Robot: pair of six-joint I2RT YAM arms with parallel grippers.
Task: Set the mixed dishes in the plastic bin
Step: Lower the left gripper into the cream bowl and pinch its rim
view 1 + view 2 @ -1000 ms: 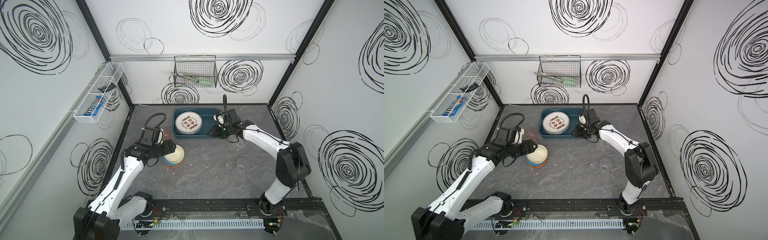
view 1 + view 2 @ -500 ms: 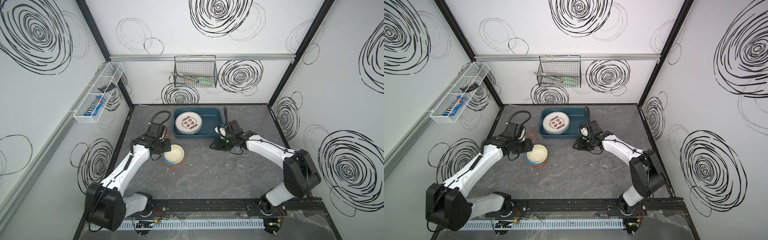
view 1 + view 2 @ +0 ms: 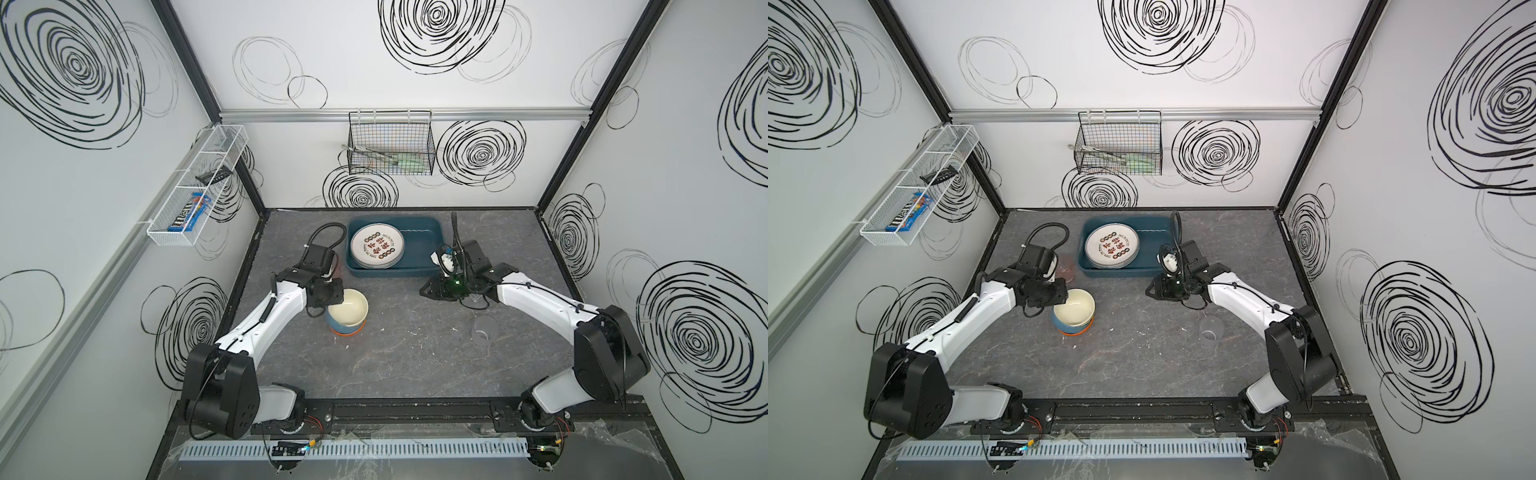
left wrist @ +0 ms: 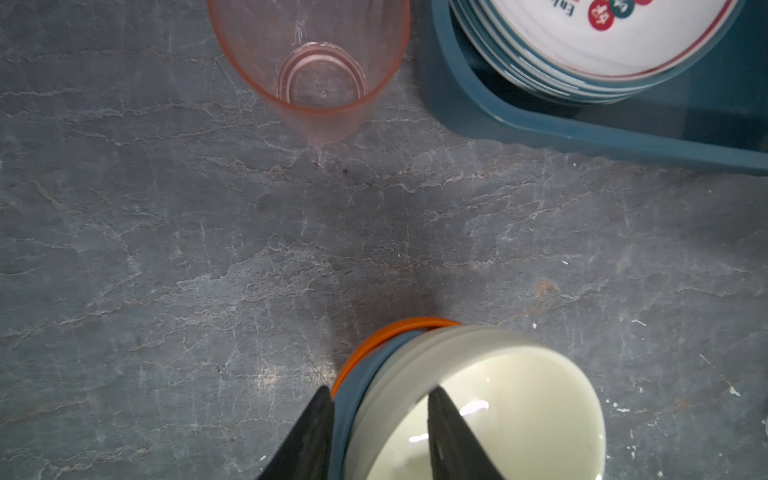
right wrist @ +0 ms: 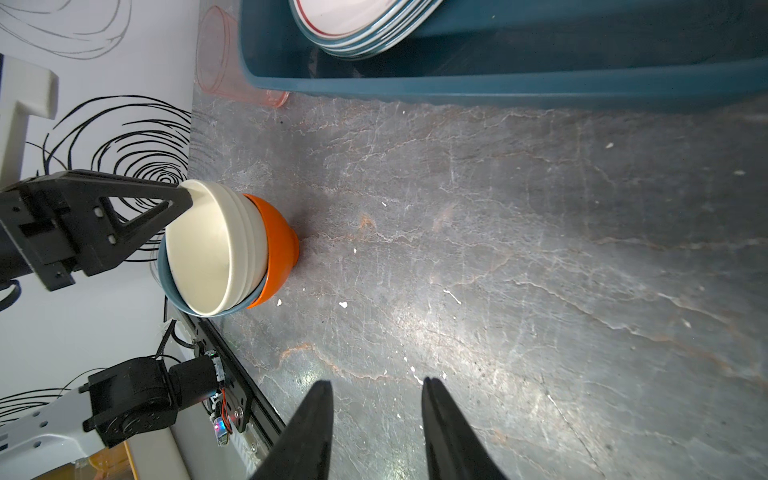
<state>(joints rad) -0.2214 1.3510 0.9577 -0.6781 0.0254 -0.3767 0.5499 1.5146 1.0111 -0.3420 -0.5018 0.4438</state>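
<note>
On the grey marbled worktop (image 3: 415, 365), a stack of nested bowls (image 3: 348, 318), cream inside with blue and orange shells beneath, stood upright toward the left side. It was near the front left corner of the dark teal, low-walled plastic bin (image 3: 395, 273) but outside it.

The left end effector (image 3: 336, 296) was closing across the stack's near wall. In the left wrist view one black finger (image 4: 311, 436) lay against the blue outer shell and the other sat inside the cream bowl, with the rims not yet pinched between them. The orange foot rested on the worktop.

Inside the bin, a pile of round white plates (image 3: 377, 246) printed with Chinese characters filled the left half, and the right half showed bare teal floor.

A see-through pink tumbler (image 4: 309, 62) stood upright just beside the bin's left wall, apart from the bowls.

The right end effector (image 3: 424, 289) hovered low over bare worktop just in front of the bin's right corner, pointing toward the bowls. Its jaws stood apart and nothing was between them in the right wrist view. A clear tumbler (image 3: 484, 336) stood on the worktop beside the right arm, well apart from the bin.
</note>
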